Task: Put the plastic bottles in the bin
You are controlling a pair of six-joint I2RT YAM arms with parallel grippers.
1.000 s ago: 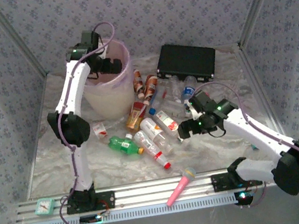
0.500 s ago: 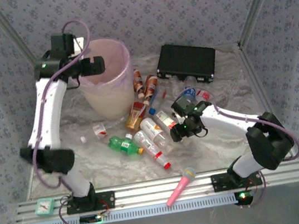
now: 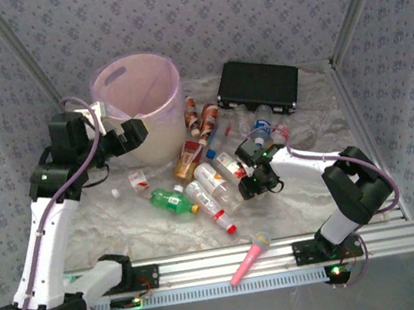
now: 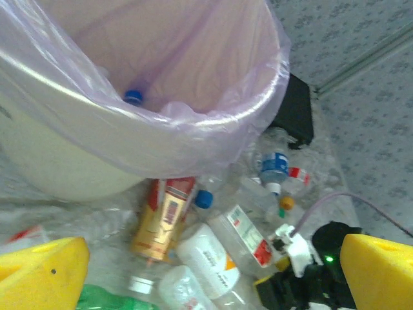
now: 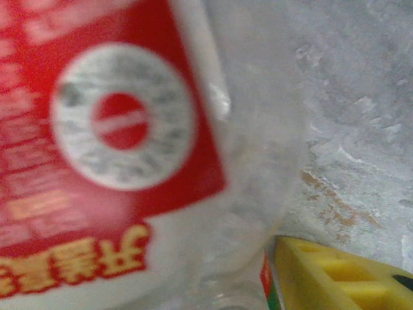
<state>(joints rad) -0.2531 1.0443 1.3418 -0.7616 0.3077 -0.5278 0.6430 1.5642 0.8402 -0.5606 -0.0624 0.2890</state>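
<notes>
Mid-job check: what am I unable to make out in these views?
- Right wrist: whether the right gripper grips the red-label bottle; the bottle is blurred, hard against the lens, and hides the jaws.
- Left wrist: what lies in the bin beyond the blue cap; its wall hides it.
- Top: how many clear bottles lie by the black case; too small.

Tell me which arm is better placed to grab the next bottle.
Right: the right gripper sits low in the bottle pile, a red-labelled bottle close before its wrist camera. The left gripper hangs open beside the bin.
</notes>
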